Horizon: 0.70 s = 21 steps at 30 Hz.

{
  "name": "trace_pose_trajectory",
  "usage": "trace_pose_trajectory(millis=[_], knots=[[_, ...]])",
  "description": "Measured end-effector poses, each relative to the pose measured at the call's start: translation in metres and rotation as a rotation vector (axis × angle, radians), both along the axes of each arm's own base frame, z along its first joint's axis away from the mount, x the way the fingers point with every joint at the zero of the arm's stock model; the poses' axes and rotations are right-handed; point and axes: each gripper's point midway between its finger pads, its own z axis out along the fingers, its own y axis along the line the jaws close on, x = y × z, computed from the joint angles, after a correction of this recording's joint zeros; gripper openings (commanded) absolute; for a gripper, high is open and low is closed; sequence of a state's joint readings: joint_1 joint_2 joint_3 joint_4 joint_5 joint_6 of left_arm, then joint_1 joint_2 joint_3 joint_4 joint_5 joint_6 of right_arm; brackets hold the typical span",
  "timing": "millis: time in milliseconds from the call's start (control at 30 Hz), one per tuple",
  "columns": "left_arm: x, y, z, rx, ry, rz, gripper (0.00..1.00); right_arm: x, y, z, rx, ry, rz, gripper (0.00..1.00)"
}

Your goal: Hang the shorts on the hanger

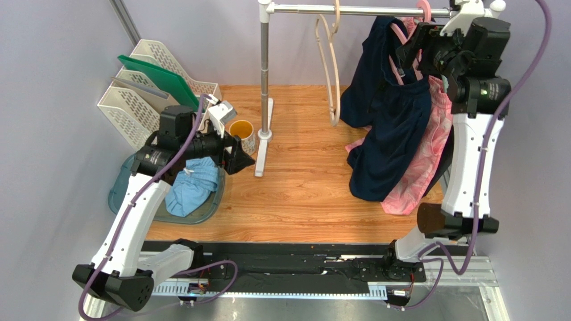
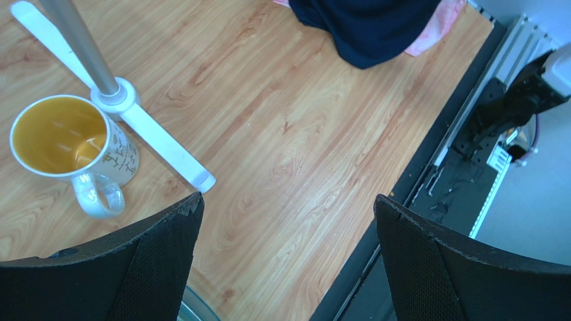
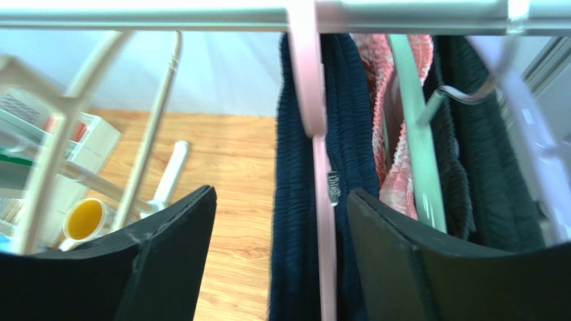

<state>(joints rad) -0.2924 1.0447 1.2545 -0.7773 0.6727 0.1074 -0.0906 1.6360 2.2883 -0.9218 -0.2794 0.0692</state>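
Observation:
The dark navy shorts (image 1: 387, 127) hang draped over the pink hanger (image 1: 423, 9), whose hook sits on the rack's rail (image 1: 375, 10) at the back right. In the right wrist view the pink hanger (image 3: 313, 100) runs down the middle of the navy shorts (image 3: 352, 120). My right gripper (image 3: 281, 221) is open, its fingers standing either side of hanger and waistband, and the right finger is close to the cloth. From above, the right gripper (image 1: 404, 52) is up against the shorts' top. My left gripper (image 2: 288, 207) hovers open and empty over the table, and the top view shows this left gripper (image 1: 244, 160) by the mug.
Pink patterned shorts (image 1: 429, 147) hang behind the navy ones on a green hanger (image 3: 412, 134). A beige hanger (image 1: 328, 60) hangs further left. The rack's pole and foot (image 1: 263, 134), a yellow-lined mug (image 2: 64, 144), a light blue garment (image 1: 194, 184) on a tray and a white file rack (image 1: 144, 93) stand left.

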Motion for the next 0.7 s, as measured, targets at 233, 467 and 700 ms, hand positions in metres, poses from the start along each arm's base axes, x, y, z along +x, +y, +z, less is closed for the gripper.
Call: trace_pose_trajectory(millis=[233, 467, 700], knots=[[0.028, 0.017, 0.031, -0.025, 0.042, 0.112, 1.00, -0.067, 0.012, 0.051, -0.007, -0.151, 0.035, 0.89], [0.035, 0.034, 0.053, 0.008, 0.030, 0.182, 0.99, -0.113, 0.047, 0.032, 0.019, -0.122, 0.221, 0.91], [0.017, 0.057, 0.030, 0.125, 0.044, 0.246, 0.99, -0.159, 0.081, -0.077, 0.097, 0.148, 0.409, 0.93]])
